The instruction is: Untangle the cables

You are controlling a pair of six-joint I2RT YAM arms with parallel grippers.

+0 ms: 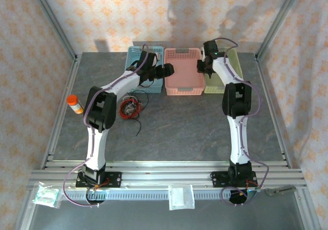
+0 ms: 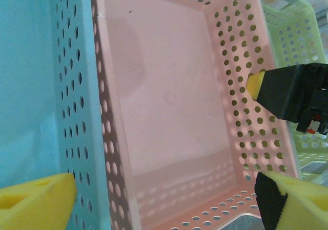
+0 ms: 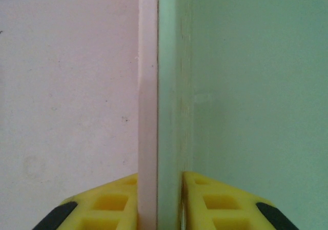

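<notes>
At the far left of the top view an orange pill bottle (image 1: 75,103) stands on the grey table (image 1: 195,132). The cables (image 1: 129,107) lie in a loose red, black and pale tangle on the table left of centre, beside the left arm's elbow and just below the blue basket (image 1: 134,53); one dark strand trails toward the lower edge of the frame. Neither pincer touches them.

The left gripper (image 1: 168,69) hangs over the seam between the blue basket and the pink basket (image 1: 182,50). In its wrist view its yellow fingers (image 2: 36,202) stand wide apart, holding nothing.

Further right, the right gripper (image 1: 204,68) sits where the pink basket meets the green basket (image 1: 233,56). Its pads (image 3: 113,202) press from either side on the two adjoining walls.
</notes>
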